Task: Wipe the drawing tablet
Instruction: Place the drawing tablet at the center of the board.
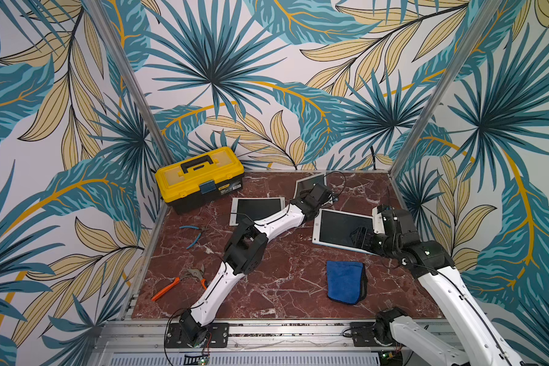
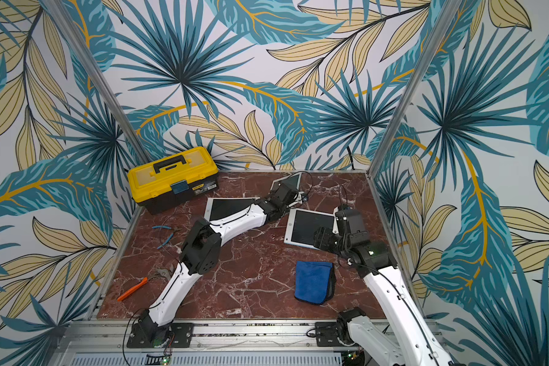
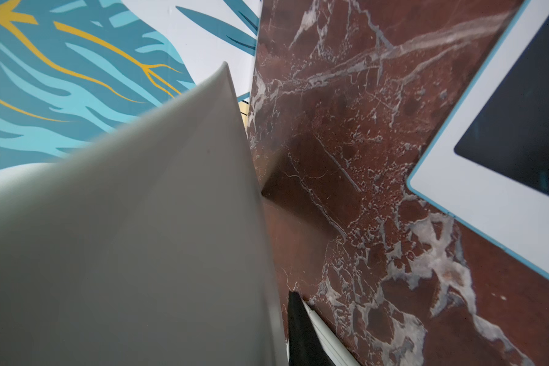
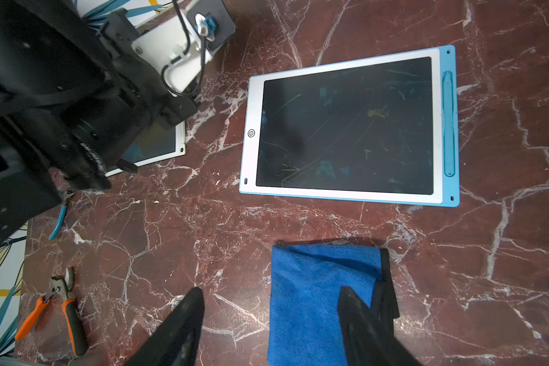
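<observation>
On the red marble table [image 1: 282, 285] walled by leaf-print wallpaper [image 1: 267, 79], the left jaws pinch a tilted tablet [image 1: 311, 181] while the right jaws gape empty near a blue cloth [image 1: 344, 280].

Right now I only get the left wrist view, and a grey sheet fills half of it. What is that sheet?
Observer: In a top view it is the rear tablet, tilted up off the table, seemingly gripped by the left gripper.
Operator: Where is the cloth?
Observer: The blue cloth lies folded on the table, near the front, with nothing holding it.
Operator: And the right gripper?
Observer: The right gripper is open and empty, clear of the cloth.
</observation>
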Tool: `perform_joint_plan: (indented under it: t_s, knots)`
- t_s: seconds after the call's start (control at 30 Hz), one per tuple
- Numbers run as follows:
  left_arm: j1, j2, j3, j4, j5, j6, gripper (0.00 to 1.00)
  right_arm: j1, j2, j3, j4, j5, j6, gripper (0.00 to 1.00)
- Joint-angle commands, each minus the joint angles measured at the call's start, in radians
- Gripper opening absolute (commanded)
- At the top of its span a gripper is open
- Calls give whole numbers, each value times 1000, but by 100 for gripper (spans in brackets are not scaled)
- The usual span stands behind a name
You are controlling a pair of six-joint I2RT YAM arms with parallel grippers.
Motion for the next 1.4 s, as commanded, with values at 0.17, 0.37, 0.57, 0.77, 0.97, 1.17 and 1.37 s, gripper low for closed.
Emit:
perform_joint_plan:
  t_s: [0.17, 0.37, 0.57, 0.77, 0.97, 1.17, 1.37]
  knots:
    - [-39, 81, -47, 2, 0, 20, 24, -8, -56, 20, -21, 105, 16, 70]
    - [-72, 130, -41, 11, -70, 26, 46, -8, -88, 34, -45, 124, 18, 70]
    - [-94, 159, -55, 17, -128, 3, 60, -8, -134, 17, -68, 124, 25, 70]
    - [-110, 127, -77, 24, -162, -28, 69, -8, -165, 0, -82, 125, 28, 70]
    - [-157, -4, -140, 19, -167, -93, 75, -8, -176, -2, -81, 133, 33, 70]
    - [-230, -167, -217, 17, -144, -165, 78, -8, -174, 0, -62, 121, 46, 70]
    - [-142, -351, -304, -45, -74, -463, 80, -8, -163, -42, -39, 109, 48, 70]
